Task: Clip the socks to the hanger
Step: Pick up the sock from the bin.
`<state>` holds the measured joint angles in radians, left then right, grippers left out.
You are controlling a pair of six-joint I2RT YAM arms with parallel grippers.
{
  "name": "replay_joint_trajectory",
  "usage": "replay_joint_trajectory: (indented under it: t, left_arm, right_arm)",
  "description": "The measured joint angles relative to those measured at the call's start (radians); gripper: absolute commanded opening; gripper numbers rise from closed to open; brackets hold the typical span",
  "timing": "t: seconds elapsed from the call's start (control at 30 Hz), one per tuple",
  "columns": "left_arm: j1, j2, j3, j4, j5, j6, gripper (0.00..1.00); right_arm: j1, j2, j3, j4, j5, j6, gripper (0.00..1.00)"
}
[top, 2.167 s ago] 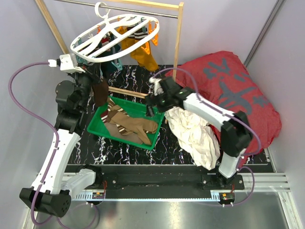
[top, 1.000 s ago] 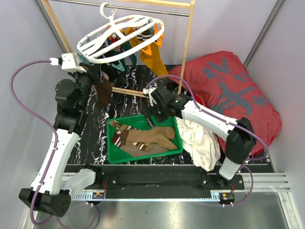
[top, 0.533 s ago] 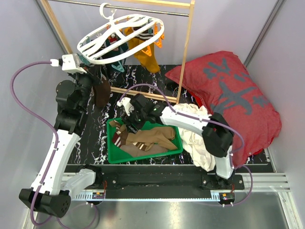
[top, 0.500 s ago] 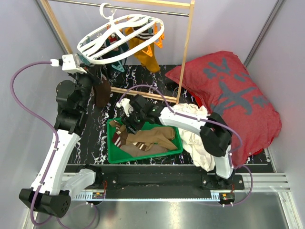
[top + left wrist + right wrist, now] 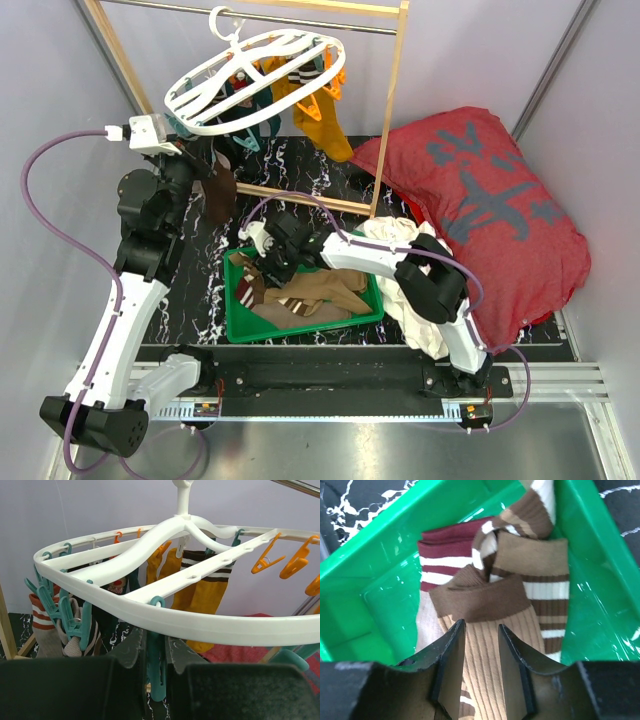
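Observation:
The white oval hanger hangs by its hook from the rod, with orange and teal clips along its rim. A mustard sock and striped ones hang from it. My left gripper is shut on a teal clip under the near rim; in the top view the left gripper sits beside a hanging brown sock. More socks lie in the green tray. My right gripper is low in the tray's left end, its open jaws standing narrowly either side of a tan ribbed sock.
A wooden rack post stands behind the tray. A big red cushion fills the right side, with a white cloth heaped against the tray's right wall. The black marbled tabletop shows to the left of the tray.
My right gripper has swept left across the tray, come down onto the socks, and its jaws have narrowed. The tray shifted nearer earlier on. The left gripper has kept its hold.

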<state>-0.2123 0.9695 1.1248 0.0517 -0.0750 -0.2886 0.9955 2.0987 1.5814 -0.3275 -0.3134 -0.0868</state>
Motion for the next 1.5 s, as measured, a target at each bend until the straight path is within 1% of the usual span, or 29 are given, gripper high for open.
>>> replay_joint_trajectory:
  t: [0.03, 0.1, 0.17, 0.2, 0.27, 0.3, 0.37, 0.53, 0.83, 0.87, 0.93, 0.97, 1.07, 1.1, 1.17, 1.27, 1.33, 1.37, 1.4, 1.43, 1.5]
  left_arm:
    - [0.000, 0.000, 0.000, 0.000, 0.000, 0.000, 0.00]
    - [0.000, 0.000, 0.000, -0.001, 0.001, -0.002, 0.00]
    - [0.000, 0.000, -0.001, 0.000, 0.004, -0.007, 0.00]
    - [0.000, 0.000, -0.001, 0.000, 0.005, -0.008, 0.00]
    - [0.000, 0.000, -0.002, -0.001, 0.008, -0.012, 0.00]
    - [0.000, 0.000, -0.002, -0.001, 0.008, -0.015, 0.00]
    - [0.000, 0.000, -0.002, -0.001, 0.010, -0.018, 0.00]
    - [0.000, 0.000, -0.002, -0.002, 0.011, -0.023, 0.00]
    - [0.000, -0.006, -0.002, -0.008, 0.011, -0.024, 0.00]
    - [0.000, -0.007, -0.002, -0.010, 0.011, -0.024, 0.00]
    - [0.000, -0.009, -0.002, -0.011, 0.011, -0.024, 0.00]
    - [0.000, -0.009, -0.002, -0.012, 0.011, -0.023, 0.00]
    - [0.000, -0.010, -0.002, -0.013, 0.011, -0.023, 0.00]
    - [0.000, -0.010, -0.002, -0.013, 0.011, -0.023, 0.00]
    - [0.000, -0.010, -0.002, -0.013, 0.011, -0.024, 0.00]
    - [0.000, -0.010, -0.002, -0.013, 0.011, -0.023, 0.00]
    - [0.000, -0.010, -0.002, -0.013, 0.011, -0.023, 0.00]
    - [0.000, -0.010, -0.002, -0.013, 0.011, -0.023, 0.00]
    - [0.000, -0.010, -0.002, -0.013, 0.011, -0.024, 0.00]
    - [0.000, -0.010, -0.002, -0.013, 0.011, -0.024, 0.00]
    - [0.000, -0.010, -0.002, -0.013, 0.011, -0.024, 0.00]
  right_arm:
    - [0.002, 0.002, 0.000, 0.005, -0.004, 0.000, 0.41]
    - [0.006, 0.011, 0.000, 0.013, -0.006, -0.003, 0.38]
    - [0.009, 0.026, 0.000, 0.017, -0.006, -0.006, 0.33]
    - [0.009, 0.032, 0.000, 0.016, -0.005, -0.008, 0.26]
    - [0.009, 0.042, -0.004, 0.018, 0.000, -0.013, 0.17]
    - [0.009, 0.046, -0.007, 0.018, 0.005, -0.015, 0.07]
    - [0.009, 0.046, -0.014, 0.021, 0.010, -0.020, 0.00]
    - [0.009, 0.039, -0.028, 0.032, 0.019, -0.014, 0.00]
    - [0.010, -0.053, -0.068, 0.048, 0.047, -0.002, 0.00]
    - [0.011, -0.056, -0.068, 0.052, 0.052, -0.003, 0.10]
    - [0.014, -0.057, -0.068, 0.058, 0.069, -0.005, 0.12]
    - [0.017, -0.057, -0.068, 0.057, 0.075, -0.006, 0.18]
    - [0.033, -0.057, -0.066, 0.060, 0.098, -0.014, 0.46]
    - [0.040, -0.055, -0.064, 0.060, 0.109, -0.017, 0.53]
    - [0.056, -0.046, -0.055, 0.061, 0.131, -0.027, 0.56]
    - [0.078, -0.023, -0.040, 0.069, 0.168, -0.044, 0.56]
    - [0.090, 0.000, -0.033, 0.072, 0.201, -0.054, 0.50]
    - [0.093, 0.009, -0.033, 0.072, 0.212, -0.060, 0.46]
    - [0.097, 0.018, -0.033, 0.073, 0.228, -0.066, 0.37]
    - [0.099, 0.027, -0.033, 0.073, 0.241, -0.072, 0.32]
    - [0.101, 0.036, -0.033, 0.075, 0.261, -0.084, 0.24]
